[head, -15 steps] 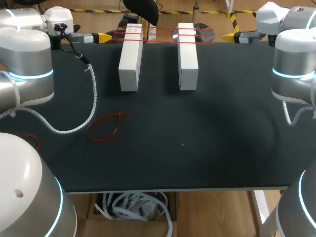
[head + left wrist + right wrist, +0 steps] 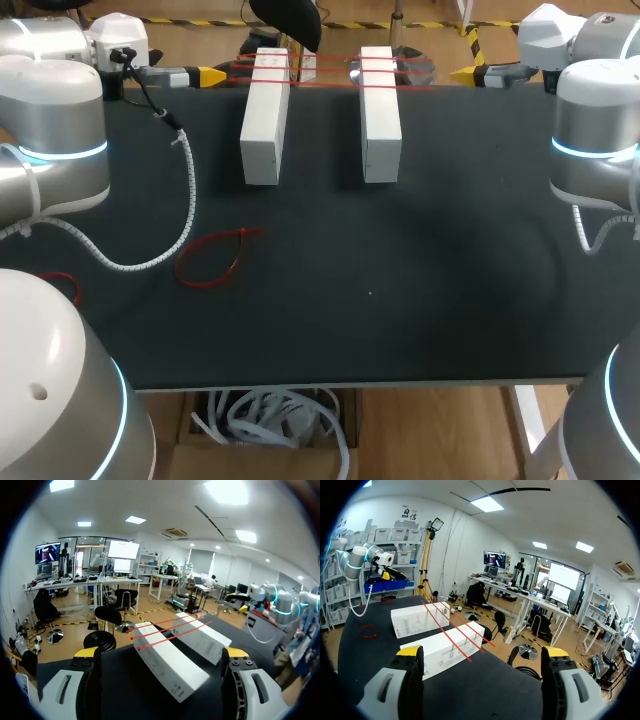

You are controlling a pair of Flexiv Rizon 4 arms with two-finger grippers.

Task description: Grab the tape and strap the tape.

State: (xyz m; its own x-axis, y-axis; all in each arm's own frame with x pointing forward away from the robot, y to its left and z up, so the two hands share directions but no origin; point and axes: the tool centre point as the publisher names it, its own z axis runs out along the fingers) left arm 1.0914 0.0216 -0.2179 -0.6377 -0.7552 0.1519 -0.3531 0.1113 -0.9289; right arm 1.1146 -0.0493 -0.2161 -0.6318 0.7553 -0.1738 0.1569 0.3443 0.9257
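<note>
Two long white boxes (image 2: 266, 117) (image 2: 380, 112) lie side by side at the table's far middle. Thin red tape strands (image 2: 325, 72) run across their far ends. A loose red tape loop (image 2: 213, 257) lies on the black table (image 2: 400, 280), left of centre; from the right wrist it is the small red ring (image 2: 368, 631) past the boxes (image 2: 445, 647). My left gripper (image 2: 210, 75) hovers open at the far left edge, the nearer box (image 2: 167, 662) ahead of its fingers. My right gripper (image 2: 462, 72) is open at the far right edge. Neither holds anything.
A white spiral-wrapped cable (image 2: 185, 200) hangs from my left arm and trails over the table's left part. A second red loop (image 2: 62, 285) peeks out by the left arm's base. Bare black surface lies in front of the boxes and to their right.
</note>
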